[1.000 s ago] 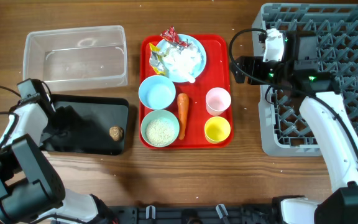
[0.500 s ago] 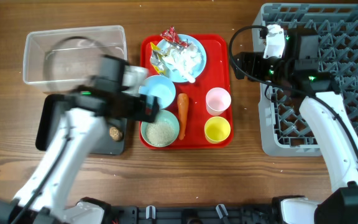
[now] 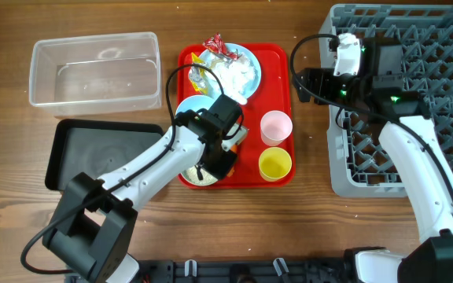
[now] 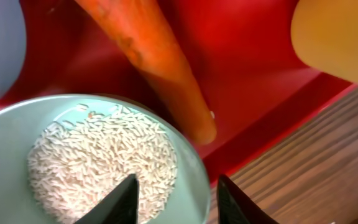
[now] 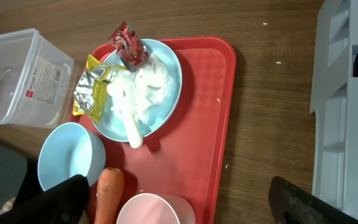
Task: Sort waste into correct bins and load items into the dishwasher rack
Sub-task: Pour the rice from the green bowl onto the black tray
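Note:
My left gripper (image 4: 178,199) is low over the front of the red tray (image 3: 281,63). Its jaws straddle the rim of the light blue bowl (image 4: 188,180) that holds white rice (image 4: 98,162): one finger over the rice, one outside the rim, with a gap showing. The orange carrot (image 4: 160,62) lies just beyond the bowl, and the yellow cup (image 3: 274,163) stands to its right. My right gripper (image 5: 182,208) hangs open between the tray and the grey dishwasher rack (image 3: 447,47), behind and to the right of the pink cup (image 5: 157,208).
The blue plate (image 5: 169,81) at the tray's back carries crumpled tissue (image 5: 148,87), a white spoon (image 5: 129,121), and red (image 5: 128,42) and yellow (image 5: 92,93) wrappers. An empty blue bowl (image 5: 67,158) sits beside it. The clear tub (image 3: 93,71) and black tray (image 3: 93,157) lie left.
My left arm has swung from the black tray on the left across to the rice bowl on the red tray, and its jaws have narrowed. The right arm has not moved.

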Controlling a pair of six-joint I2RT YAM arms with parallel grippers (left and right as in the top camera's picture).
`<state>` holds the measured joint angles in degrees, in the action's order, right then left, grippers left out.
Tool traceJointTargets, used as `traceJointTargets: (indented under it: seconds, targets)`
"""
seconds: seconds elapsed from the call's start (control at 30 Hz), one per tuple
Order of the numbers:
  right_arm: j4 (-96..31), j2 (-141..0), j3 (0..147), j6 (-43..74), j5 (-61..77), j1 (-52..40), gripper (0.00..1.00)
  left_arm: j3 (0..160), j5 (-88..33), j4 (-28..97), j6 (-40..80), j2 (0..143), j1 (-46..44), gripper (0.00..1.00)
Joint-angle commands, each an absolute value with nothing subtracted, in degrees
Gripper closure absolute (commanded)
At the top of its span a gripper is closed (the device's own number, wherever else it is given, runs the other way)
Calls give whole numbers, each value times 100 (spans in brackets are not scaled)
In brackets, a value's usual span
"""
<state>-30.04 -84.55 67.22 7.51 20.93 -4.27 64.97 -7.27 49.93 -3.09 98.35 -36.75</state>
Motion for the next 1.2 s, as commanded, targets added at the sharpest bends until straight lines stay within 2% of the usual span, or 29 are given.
traceJointTargets:
  seconds: [0.0,0.27,0.37,0.4,0.57,0.7,0.9,1.03,1.17]
  targets:
    - [-3028,-8519,6777,766,2036,-388,5,6482,-1151,5006,-183,9839,-3693,63]
    - [-3068,-8519,6777,766,2036,-388,5,5996,-1151,4775,49,9859,-3691,69]
    - [-3065,-8519,6777,762,2034,-388,5,5996,-1151,4770,49,9859,-3691,87]
    - [-3068,-8519,6777,762,2036,-388,5,5996,-1151,4770,49,9859,-3691,96]
    - [-3076,-8519,6777,766,2036,-388,5,6012,-1153,4786,56,9856,-3691,96]
    - [-3057,-8519,6777,764,2036,-388,5,6554,-1120,5273,252,9749,-3686,96]
    - [-3052,-8519,6777,762,2034,-388,5,7133,-779,5765,1286,8925,-3629,96]
    - [-3052,-8519,6777,760,2034,-388,5,7133,-432,5961,2045,8337,-3127,96]
    - [-3052,-8519,6777,764,2034,-388,5,7131,-397,6482,2298,7957,-2058,96]
